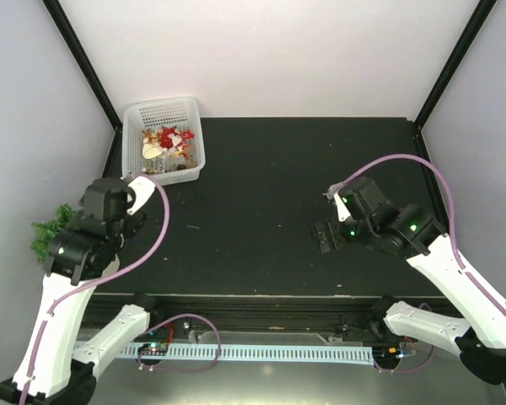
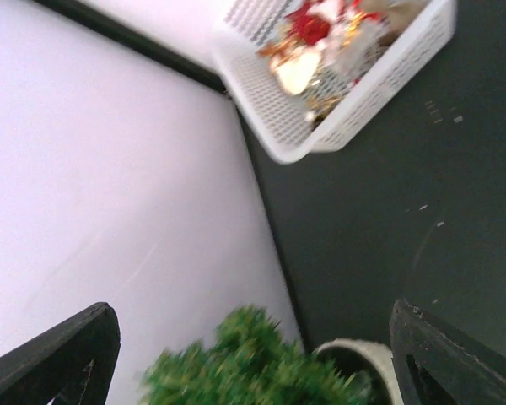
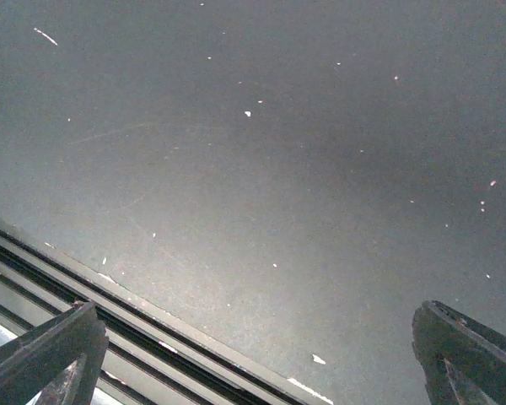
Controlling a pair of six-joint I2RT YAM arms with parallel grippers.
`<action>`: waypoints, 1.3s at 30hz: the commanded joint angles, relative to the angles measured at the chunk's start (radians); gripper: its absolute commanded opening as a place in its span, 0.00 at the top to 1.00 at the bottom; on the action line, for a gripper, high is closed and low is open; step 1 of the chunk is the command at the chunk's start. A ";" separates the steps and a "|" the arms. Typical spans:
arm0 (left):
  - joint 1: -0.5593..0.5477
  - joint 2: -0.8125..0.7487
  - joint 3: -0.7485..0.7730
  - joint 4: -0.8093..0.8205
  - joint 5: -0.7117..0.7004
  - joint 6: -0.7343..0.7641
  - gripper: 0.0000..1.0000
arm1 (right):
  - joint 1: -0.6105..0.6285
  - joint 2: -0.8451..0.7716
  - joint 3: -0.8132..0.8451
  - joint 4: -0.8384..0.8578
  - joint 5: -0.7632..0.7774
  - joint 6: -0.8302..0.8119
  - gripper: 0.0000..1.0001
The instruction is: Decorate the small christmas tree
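Observation:
The small christmas tree pokes out at the table's left edge, mostly hidden under my left arm. In the left wrist view its blurred green branches and whitish pot rim lie between my open fingers. My left gripper is open right over the tree, touching nothing that I can see. The white mesh basket of red, gold and white ornaments stands at the back left and shows in the left wrist view too. My right gripper is open and empty above bare table.
The grey left wall stands close beside the tree. The table's front edge and metal rail run just under my right gripper. The black tabletop lies between the arms.

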 commanded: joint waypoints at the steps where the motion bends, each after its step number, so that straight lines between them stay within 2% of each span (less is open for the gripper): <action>1: 0.035 -0.096 0.028 -0.104 -0.195 0.021 0.12 | -0.003 0.030 -0.005 0.042 -0.041 -0.024 0.00; 6: 0.085 -0.202 0.022 -0.178 -0.277 0.046 0.11 | -0.003 0.064 -0.017 0.064 -0.105 -0.024 0.00; 10: 0.093 -0.302 -0.024 -0.175 -0.362 0.070 0.11 | 0.004 0.100 0.008 0.072 -0.141 -0.024 0.00; 17: 0.155 -0.420 -0.120 -0.196 -0.308 -0.012 0.10 | 0.030 0.163 0.045 0.073 -0.155 -0.019 0.00; 24: 0.165 -0.563 -0.279 -0.201 -0.273 -0.130 0.02 | 0.035 0.202 0.085 0.067 -0.161 -0.006 0.00; 29: 0.170 -0.610 -0.377 -0.202 -0.235 -0.203 0.01 | 0.037 0.223 0.089 0.068 -0.164 0.004 0.00; 31: 0.169 -0.623 -0.413 -0.186 -0.222 -0.205 0.03 | 0.036 0.226 0.087 0.073 -0.171 0.010 0.00; 34: 0.169 -0.630 -0.464 -0.143 -0.207 -0.186 0.12 | 0.039 0.236 0.094 0.075 -0.177 0.022 0.00; 39: 0.166 -0.622 -0.537 0.022 -0.275 -0.042 0.14 | 0.053 0.256 0.114 0.077 -0.181 0.037 0.00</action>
